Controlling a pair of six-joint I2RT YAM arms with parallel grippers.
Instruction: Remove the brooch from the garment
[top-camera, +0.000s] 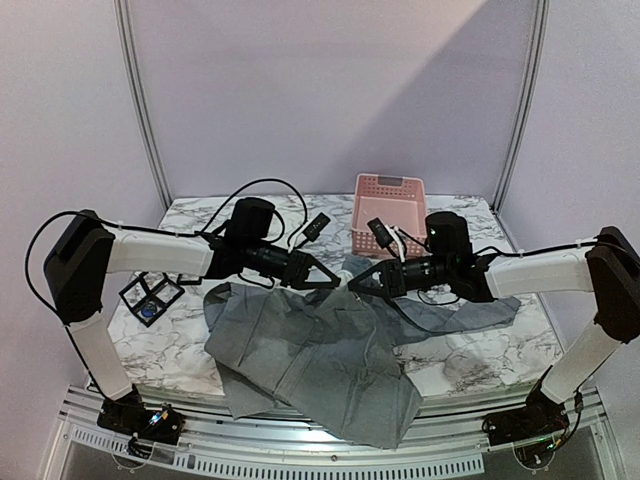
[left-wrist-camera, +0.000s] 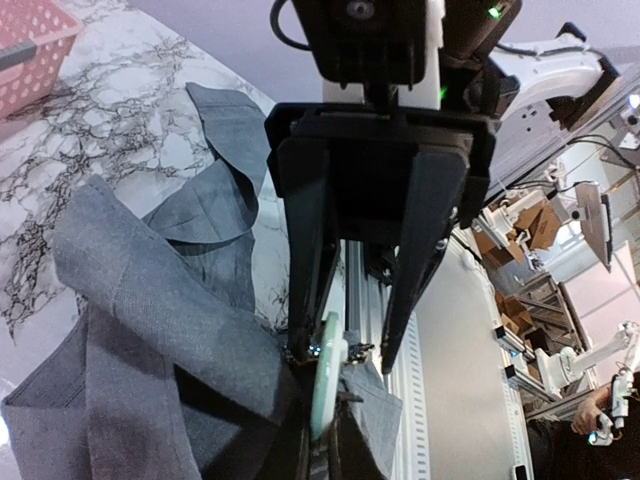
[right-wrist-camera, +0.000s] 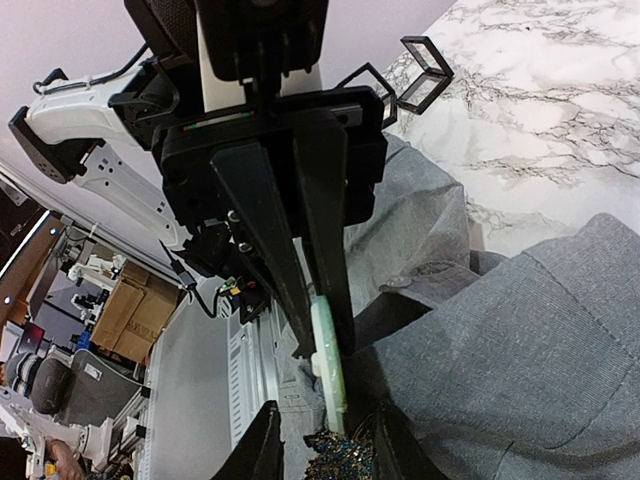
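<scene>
Your left tool (top-camera: 333, 284) clamps the brooch (right-wrist-camera: 327, 360), a pale disc standing on edge just above the far edge of the garment (top-camera: 310, 350). Your right tool (top-camera: 356, 284) faces it tip to tip, jaws parted, so the pull looks to be the left arm's.

A large grey cloth garment (top-camera: 320, 350) lies spread on the white marble-patterned table (top-camera: 480, 365), and its near part hangs over the table's front edge. Behind the garment, toward its right side, stands a pink plastic lattice basket (top-camera: 388, 205). Left of the garment sits a black wire-frame cube (top-camera: 150, 295). Above the garment's far edge the left gripper (top-camera: 334, 282) and the right gripper (top-camera: 353, 285) meet tip to tip. A pale round flat brooch (left-wrist-camera: 328, 375) sits between them, just over a raised fold of the garment.
</scene>
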